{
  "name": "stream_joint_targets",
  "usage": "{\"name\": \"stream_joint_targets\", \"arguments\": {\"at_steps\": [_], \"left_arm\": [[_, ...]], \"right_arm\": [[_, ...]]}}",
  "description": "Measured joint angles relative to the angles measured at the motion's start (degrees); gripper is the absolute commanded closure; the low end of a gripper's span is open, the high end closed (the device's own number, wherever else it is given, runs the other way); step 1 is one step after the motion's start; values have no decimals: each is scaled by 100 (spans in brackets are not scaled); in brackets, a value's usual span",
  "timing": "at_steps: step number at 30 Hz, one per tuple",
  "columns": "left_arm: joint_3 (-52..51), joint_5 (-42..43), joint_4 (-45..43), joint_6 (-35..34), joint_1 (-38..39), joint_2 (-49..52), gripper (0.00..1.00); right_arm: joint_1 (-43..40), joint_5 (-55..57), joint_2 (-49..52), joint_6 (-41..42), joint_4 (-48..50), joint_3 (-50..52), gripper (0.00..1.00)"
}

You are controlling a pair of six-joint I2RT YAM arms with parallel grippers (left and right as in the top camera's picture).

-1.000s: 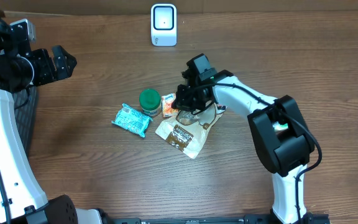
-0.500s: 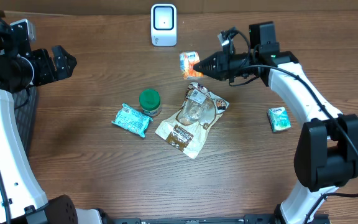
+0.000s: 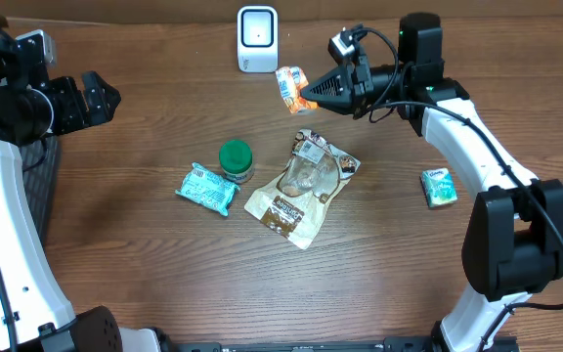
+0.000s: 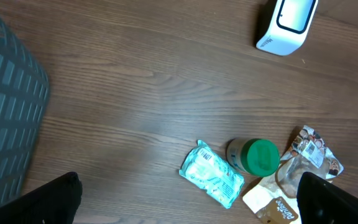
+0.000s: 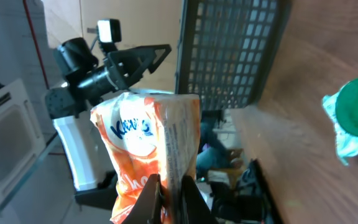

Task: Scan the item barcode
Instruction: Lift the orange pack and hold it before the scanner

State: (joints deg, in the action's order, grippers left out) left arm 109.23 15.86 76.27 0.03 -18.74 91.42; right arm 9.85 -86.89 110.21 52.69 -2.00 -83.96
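Orange tissue pack (image 3: 292, 86) is pinched tight in the right gripper (image 3: 307, 97), up near the white scanner (image 3: 257, 39). Presenting step, probably; next the barcode needs turning toward its window.

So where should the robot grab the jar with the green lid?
Probably take the jar by its round green lid, coming straight down from above. It looks upright with the lid facing up, and the blue packet and clear bag crowd its lower sides.

Overhead looks down; left wrist shares its scanner (image 3: 257, 39) (image 4: 288, 22) — right wrist faces sideways.
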Motion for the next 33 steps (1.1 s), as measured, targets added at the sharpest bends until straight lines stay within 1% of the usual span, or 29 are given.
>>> {"name": "stream_joint_targets", "arguments": {"at_steps": [3, 7, 12, 16, 19, 22, 27, 32, 33], "left_arm": [[0, 0, 0, 0, 0, 0, 0], [0, 0, 0, 0, 0, 0, 0], [0, 0, 0, 0, 0, 0, 0], [0, 0, 0, 0, 0, 0, 0], [0, 0, 0, -2, 0, 0, 0], [0, -2, 0, 0, 0, 0, 0], [0, -4, -2, 0, 0, 0, 0], [0, 0, 0, -2, 0, 0, 0], [0, 0, -2, 0, 0, 0, 1]], "right_arm": [[0, -48, 0, 656, 584, 2, 96], [0, -79, 0, 1327, 1058, 0, 96], [0, -72, 0, 1615, 1102, 0, 96], [2, -26, 0, 1598, 1099, 2, 96], [28, 76, 0, 1281, 1047, 2, 96], [122, 289, 0, 809, 623, 2, 96], [485, 1069, 0, -212, -662, 9, 96], [911, 2511, 0, -1185, -2090, 9, 96], [938, 2623, 0, -1237, -2173, 9, 96]]}}
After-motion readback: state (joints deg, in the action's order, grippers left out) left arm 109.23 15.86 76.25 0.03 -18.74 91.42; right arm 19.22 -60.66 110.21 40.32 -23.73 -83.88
